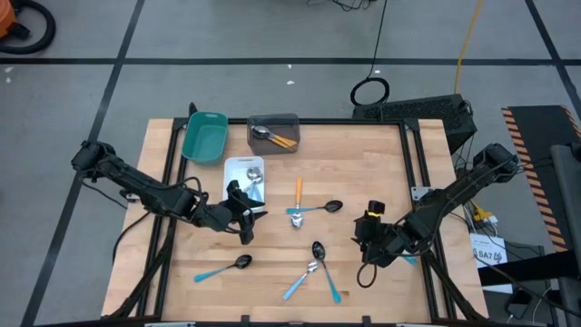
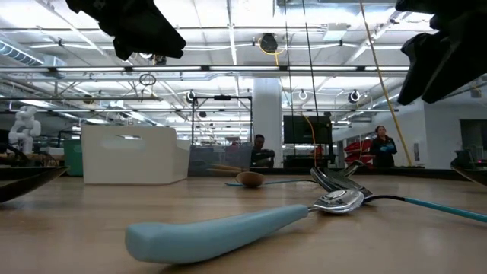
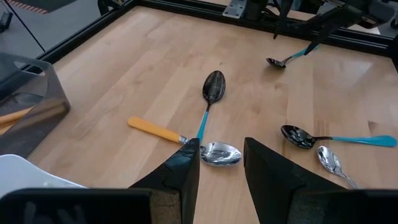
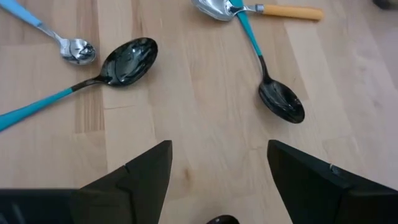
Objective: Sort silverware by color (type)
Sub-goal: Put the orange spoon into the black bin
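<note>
Jaws of both the left gripper (image 1: 247,221) and right gripper (image 1: 370,243) are hanging spread and empty above the bench (image 1: 363,173), flanking the orange-handled spoon (image 1: 298,195); blue-handled spoons are lying around it.

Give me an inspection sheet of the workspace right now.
Surface: wooden table, dark frame.
Job's things: orange-handled spoon crossing a blue-handled spoon mid-table; four blue-handled spoons lie nearer the front; grey tray and white tray hold spoons.
Clutter: teal tray, looks empty.
Grippers: left gripper open beside white tray; right gripper open, holding nothing.
Cables: yellow cable on floor.
Surroundings: people beyond the table.
</note>
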Motion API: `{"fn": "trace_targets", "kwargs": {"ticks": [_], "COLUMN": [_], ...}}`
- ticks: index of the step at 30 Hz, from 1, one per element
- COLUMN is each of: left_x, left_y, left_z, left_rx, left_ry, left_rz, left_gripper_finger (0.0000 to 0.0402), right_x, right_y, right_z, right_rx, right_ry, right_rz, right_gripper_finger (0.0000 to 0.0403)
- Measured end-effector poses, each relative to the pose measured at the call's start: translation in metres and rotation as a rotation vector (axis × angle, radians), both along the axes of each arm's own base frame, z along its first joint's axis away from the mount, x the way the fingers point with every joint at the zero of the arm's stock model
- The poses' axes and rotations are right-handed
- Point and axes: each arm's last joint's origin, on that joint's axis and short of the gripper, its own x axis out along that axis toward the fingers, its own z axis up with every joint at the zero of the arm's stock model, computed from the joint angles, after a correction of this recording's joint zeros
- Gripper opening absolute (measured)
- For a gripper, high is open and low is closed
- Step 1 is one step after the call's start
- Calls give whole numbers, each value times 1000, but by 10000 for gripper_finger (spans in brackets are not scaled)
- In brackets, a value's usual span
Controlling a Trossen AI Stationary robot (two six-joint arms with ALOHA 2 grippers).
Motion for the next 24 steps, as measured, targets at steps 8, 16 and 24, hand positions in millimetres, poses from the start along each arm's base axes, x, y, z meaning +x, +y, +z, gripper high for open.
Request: {"fn": "trace_targets", "kwargs": {"ticks": [8,16,24], "left_x": [0,0,0], "left_y": [0,0,0], "left_z": [0,0,0], "left_rx": [0,0,-1], "left_ry": [0,0,1], "left_rz": [0,1,1], "left_gripper_finger": [125,125,125], "right_x": [0,0,0], "right_y": [0,0,0], "right_z": [0,0,0], "right_rx": [2,2,5], "right_ry": [-1,-2,-4], "right_rz": [-4,-4,-10], "right_gripper_finger": [258,258,258]}}
